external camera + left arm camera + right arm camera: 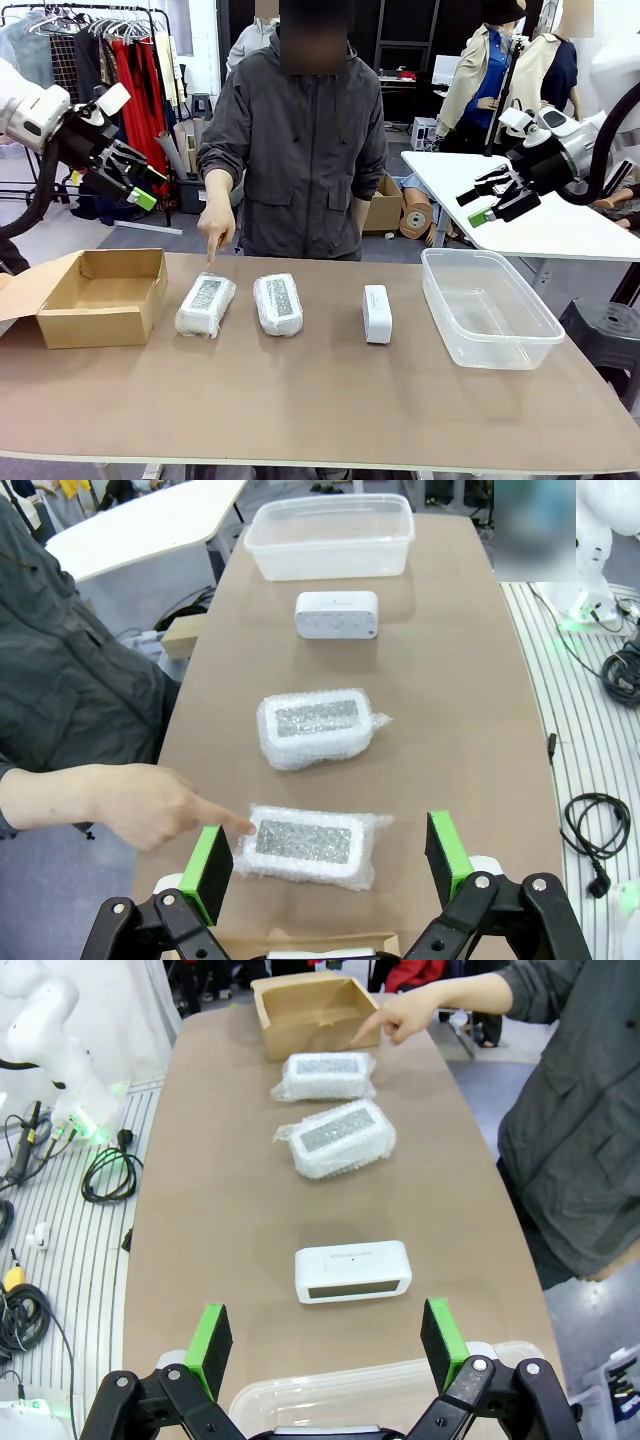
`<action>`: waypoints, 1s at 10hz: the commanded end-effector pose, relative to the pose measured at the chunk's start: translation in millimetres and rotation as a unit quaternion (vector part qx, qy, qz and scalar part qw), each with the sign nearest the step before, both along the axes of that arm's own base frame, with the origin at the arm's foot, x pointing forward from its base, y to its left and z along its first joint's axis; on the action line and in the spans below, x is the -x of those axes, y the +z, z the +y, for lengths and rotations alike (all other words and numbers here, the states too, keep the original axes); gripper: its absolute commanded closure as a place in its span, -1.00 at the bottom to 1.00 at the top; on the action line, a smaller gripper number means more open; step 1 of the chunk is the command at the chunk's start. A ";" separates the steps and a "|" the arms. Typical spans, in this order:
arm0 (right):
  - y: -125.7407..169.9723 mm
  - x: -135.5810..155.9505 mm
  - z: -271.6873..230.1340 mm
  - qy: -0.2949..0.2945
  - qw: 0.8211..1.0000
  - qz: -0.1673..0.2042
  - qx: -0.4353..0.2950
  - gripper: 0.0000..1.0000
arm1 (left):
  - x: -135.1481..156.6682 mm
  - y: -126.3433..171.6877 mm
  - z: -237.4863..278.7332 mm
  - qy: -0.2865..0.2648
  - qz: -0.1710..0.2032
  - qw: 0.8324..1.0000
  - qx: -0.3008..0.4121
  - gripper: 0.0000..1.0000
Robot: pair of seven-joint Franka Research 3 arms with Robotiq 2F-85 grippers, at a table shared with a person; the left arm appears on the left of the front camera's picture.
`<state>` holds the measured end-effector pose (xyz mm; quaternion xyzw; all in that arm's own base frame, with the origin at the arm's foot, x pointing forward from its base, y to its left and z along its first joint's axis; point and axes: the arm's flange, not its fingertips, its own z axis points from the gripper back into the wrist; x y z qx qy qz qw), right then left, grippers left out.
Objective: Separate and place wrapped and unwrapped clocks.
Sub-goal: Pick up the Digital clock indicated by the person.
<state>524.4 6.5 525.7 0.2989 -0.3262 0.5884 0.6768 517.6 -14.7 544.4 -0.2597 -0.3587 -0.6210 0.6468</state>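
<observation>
Front view: on the brown table (320, 400) a cardboard box (100, 295), the first wrapped clock (206, 304), the second wrapped clock (278, 303), the bare white clock (377, 313) and a clear tub (470, 252) lie in a row from left to right, all apart. The person's hand (215, 225) points down behind the first wrapped clock. The left gripper (140, 185) and the right gripper (482, 200) hang high over the table's ends, empty.

Left wrist view: the fingers stand wide above the first wrapped clock, and the pointing fingertip seems to touch its wrap.

Right wrist view: the fingers stand wide over the tub's rim, with the bare white clock just beyond.
</observation>
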 end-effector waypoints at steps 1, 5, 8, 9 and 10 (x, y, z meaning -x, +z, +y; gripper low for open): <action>1.1 0.5 1.2 0.002 1.000 -0.001 0.000 -1.00 | 0.7 1.6 0.8 0.000 -0.001 1.000 0.001 -1.00; 1.1 0.5 1.2 0.002 1.000 -0.001 0.000 -1.00 | 0.7 1.6 0.8 0.000 -0.001 1.000 0.001 -1.00; 1.1 0.5 1.2 0.002 1.000 -0.001 0.000 -1.00 | 0.7 1.6 0.8 0.000 -0.001 1.000 0.001 -1.00; 1.1 0.5 1.2 0.002 1.000 -0.001 0.000 -1.00 | 0.7 1.6 0.8 0.000 -0.001 1.000 0.001 -1.00; 1.1 0.5 1.2 0.002 1.000 -0.001 0.000 -1.00 | 0.7 1.6 0.8 0.000 -0.001 1.000 0.001 -1.00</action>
